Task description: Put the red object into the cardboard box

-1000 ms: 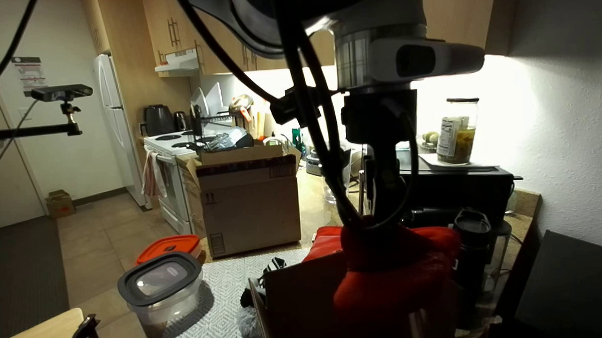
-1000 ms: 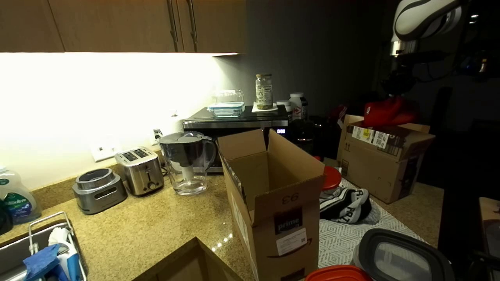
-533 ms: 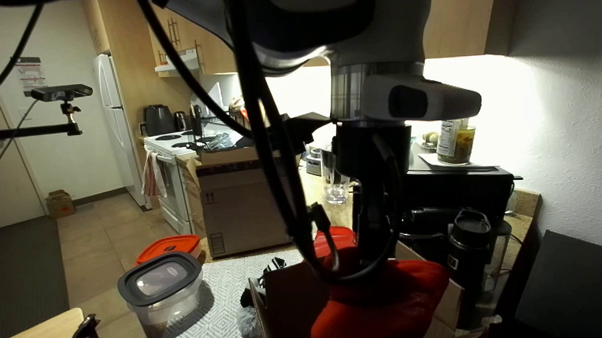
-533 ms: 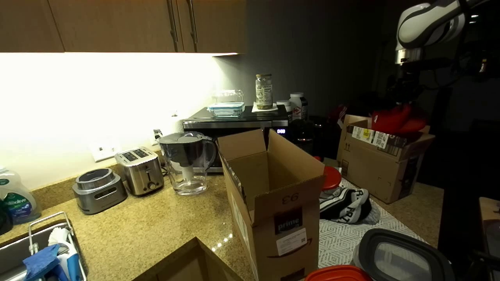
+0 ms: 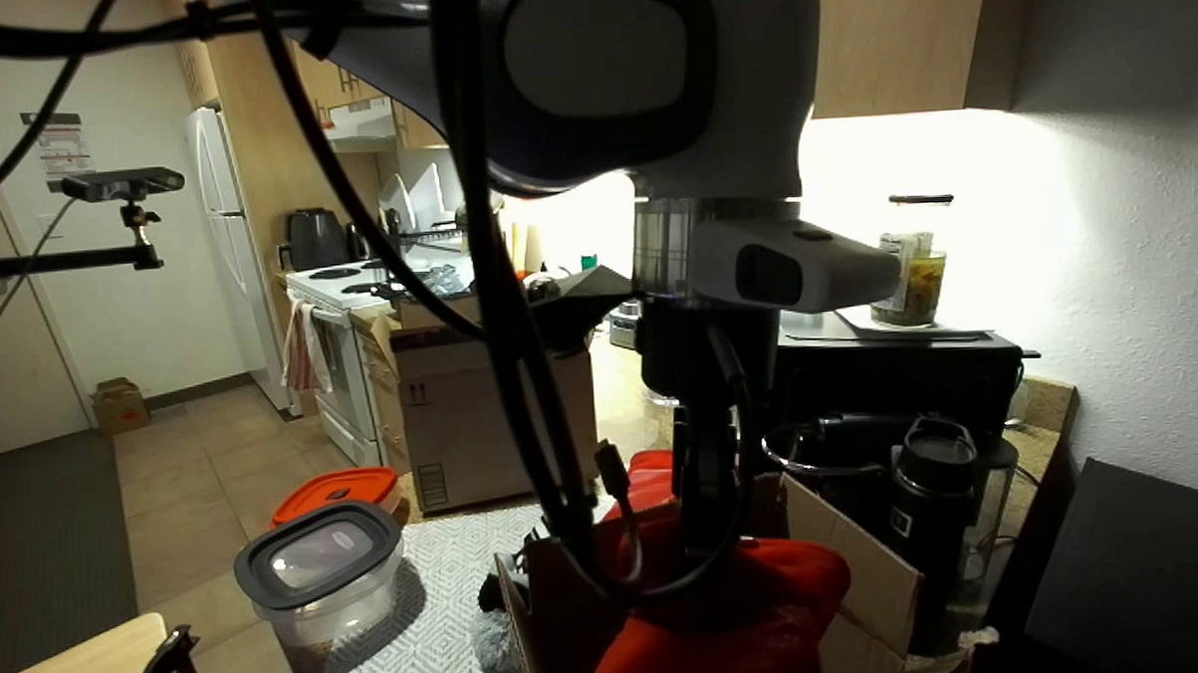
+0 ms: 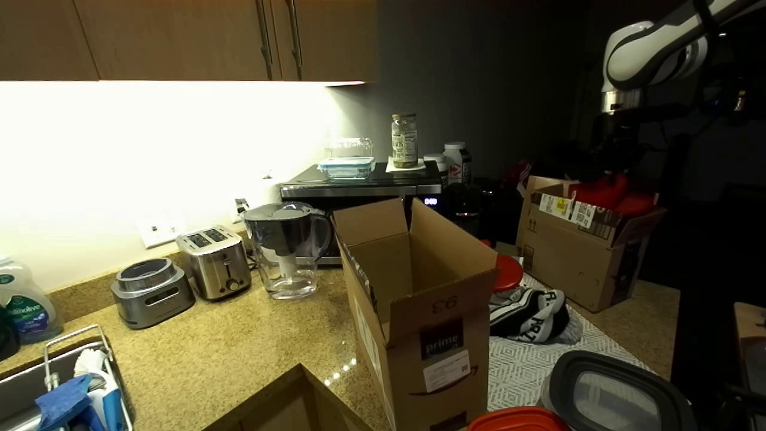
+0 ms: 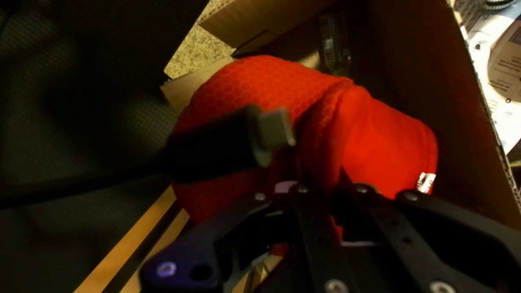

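The red object (image 5: pixel 807 573) is a soft, rounded fabric piece with a small white tag. It also shows in an exterior view (image 6: pixel 598 194) and in the wrist view (image 7: pixel 260 89). My gripper (image 7: pixel 321 189) points down and its fingers pinch a fold of the red fabric; it also shows dark in both exterior views (image 5: pixel 710 532) (image 6: pixel 613 170). The red object hangs in the opening of the brown cardboard box (image 6: pixel 568 257), its lower part hidden behind the box wall. In the wrist view the dark inner wall of the box (image 7: pixel 411 69) lies beside it.
A second open carton (image 6: pixel 443 311) stands on the counter. A grey-lidded tub (image 5: pixel 318 565), a red-lidded tub (image 5: pixel 335 490) and a black-and-white cloth item (image 6: pixel 532 317) are near. A black coffee maker (image 5: pixel 938 484) stands beside the box. A loose cable plug (image 7: pixel 272 130) hangs before the wrist camera.
My gripper has moved down with the red object, from above the box rim into its opening. In an exterior view the arm has also shifted somewhat left.
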Controlling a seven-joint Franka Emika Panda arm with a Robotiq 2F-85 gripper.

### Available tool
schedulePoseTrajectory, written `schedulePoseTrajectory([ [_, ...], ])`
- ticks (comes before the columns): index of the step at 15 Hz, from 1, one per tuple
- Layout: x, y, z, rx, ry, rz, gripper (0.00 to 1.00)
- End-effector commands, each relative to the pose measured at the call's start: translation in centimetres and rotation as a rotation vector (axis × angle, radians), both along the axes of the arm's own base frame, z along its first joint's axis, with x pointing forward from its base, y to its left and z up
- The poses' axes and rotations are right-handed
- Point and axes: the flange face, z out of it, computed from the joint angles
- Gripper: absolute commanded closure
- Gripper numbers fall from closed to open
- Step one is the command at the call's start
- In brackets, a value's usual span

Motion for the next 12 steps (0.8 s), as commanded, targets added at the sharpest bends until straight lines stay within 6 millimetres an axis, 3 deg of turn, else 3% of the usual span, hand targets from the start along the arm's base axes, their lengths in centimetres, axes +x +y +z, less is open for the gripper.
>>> schedulePoseTrajectory([
  [1,1.0,1.6,-0.8,-0.016,-0.031,0.029,0.97],
  [5,2.8,3.5,-2.0,-0.039,-0.052,0.076,0.97],
  [6,3.1,3.9,-2.2,-0.045,-0.056,0.086,0.62],
  [7,3.4,4.1,-2.3,-0.046,-0.059,0.094,0.61],
  [12,4.3,4.9,-2.6,-0.052,-0.070,0.122,0.30],
])
